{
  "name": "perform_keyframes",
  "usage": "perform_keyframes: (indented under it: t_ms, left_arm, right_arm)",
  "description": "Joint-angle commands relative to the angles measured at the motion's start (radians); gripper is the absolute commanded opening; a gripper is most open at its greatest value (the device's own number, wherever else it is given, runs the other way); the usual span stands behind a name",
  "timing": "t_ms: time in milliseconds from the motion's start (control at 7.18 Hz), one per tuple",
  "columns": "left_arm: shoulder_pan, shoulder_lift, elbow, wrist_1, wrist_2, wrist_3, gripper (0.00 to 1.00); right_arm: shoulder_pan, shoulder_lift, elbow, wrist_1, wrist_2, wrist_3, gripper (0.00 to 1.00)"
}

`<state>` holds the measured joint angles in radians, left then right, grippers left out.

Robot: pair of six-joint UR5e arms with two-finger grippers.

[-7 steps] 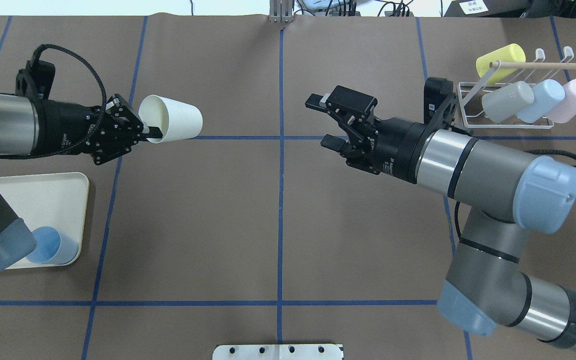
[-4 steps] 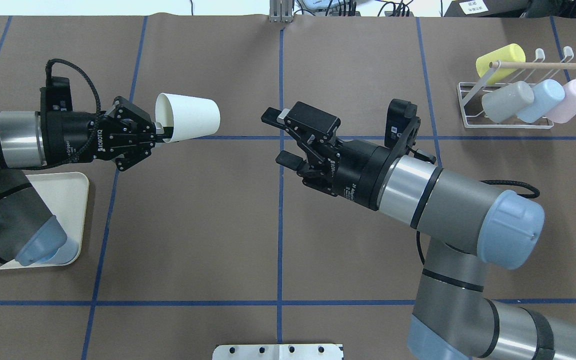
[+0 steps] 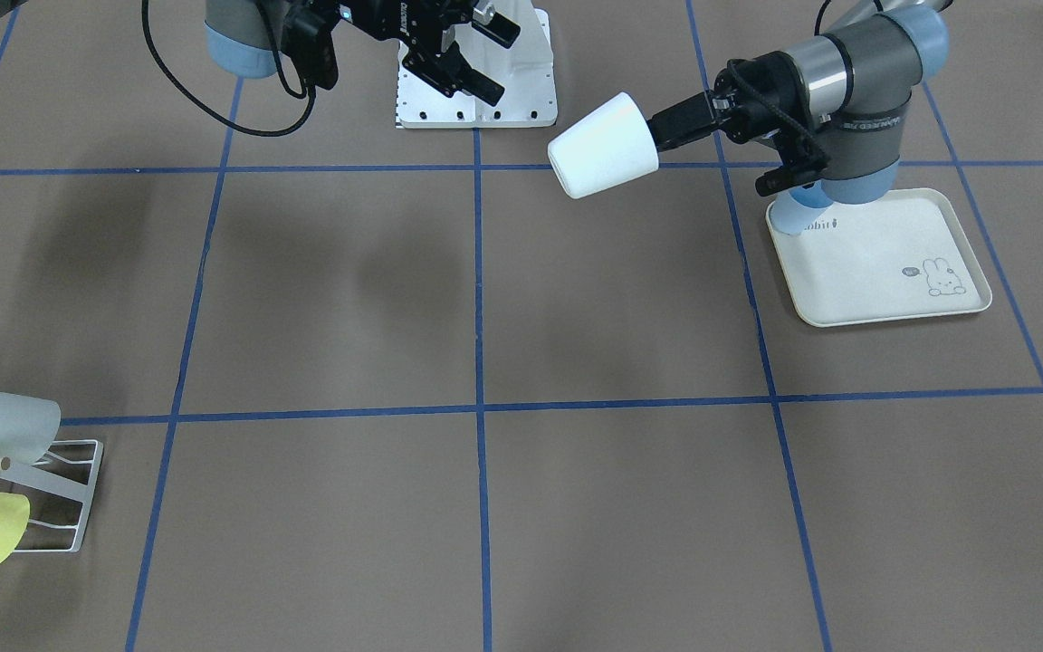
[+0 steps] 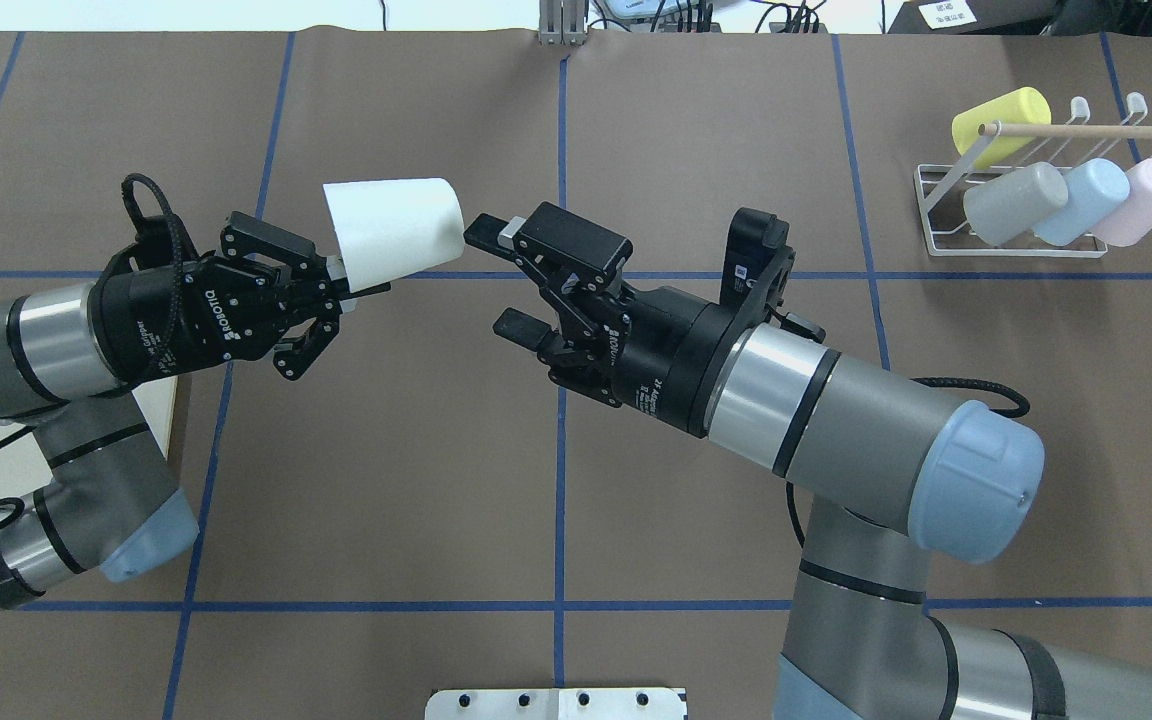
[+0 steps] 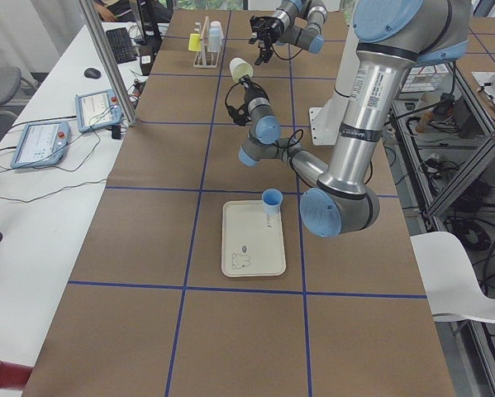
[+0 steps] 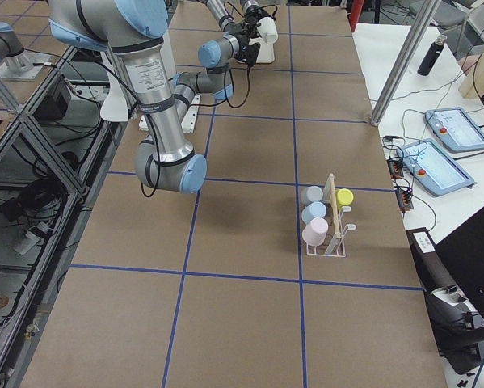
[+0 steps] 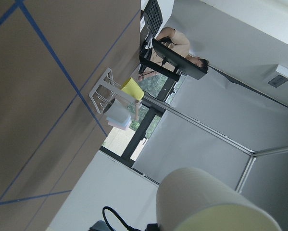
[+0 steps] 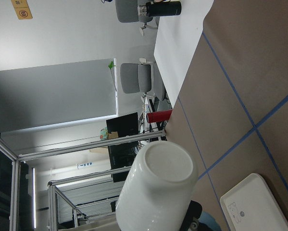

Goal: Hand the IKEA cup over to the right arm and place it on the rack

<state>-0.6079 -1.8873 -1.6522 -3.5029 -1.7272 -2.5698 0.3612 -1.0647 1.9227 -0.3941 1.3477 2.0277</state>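
The left gripper (image 4: 351, 280) pinches the cup (image 4: 396, 233) by its rim, base outward, so the spread-fingered right gripper (image 4: 486, 272) can take it.

both arms stretched out toward each other mid-desk, left hand (image 4: 344, 282) pinching the cup (image 4: 396, 232) by its rim, right hand (image 4: 496, 278) wide open

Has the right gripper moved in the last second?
Yes. In the overhead view the right gripper has shifted left, its fingertips now past the central blue tape line, close to the white cup.
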Motion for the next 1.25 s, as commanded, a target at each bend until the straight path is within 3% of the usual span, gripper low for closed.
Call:
perform_keyframes:
  t_ms: [0,557,1114]
  left_arm:
    - [0.055,-0.001,-0.032,-0.022,0.052,-0.044,0.00]
    - [0.106,-0.016,-0.057,-0.013,0.054,-0.041,0.00]
    - [0.126,-0.018,-0.063,-0.016,0.052,-0.039,0.00]
  right_arm:
    - [-0.001,0.005,-0.004,0.000,-0.019,0.008,0.98]
    - [-0.011,0.028,-0.013,0.001,-0.019,0.016,0.97]
    - [-0.018,0.026,-0.014,0.001,-0.018,0.014,0.82]
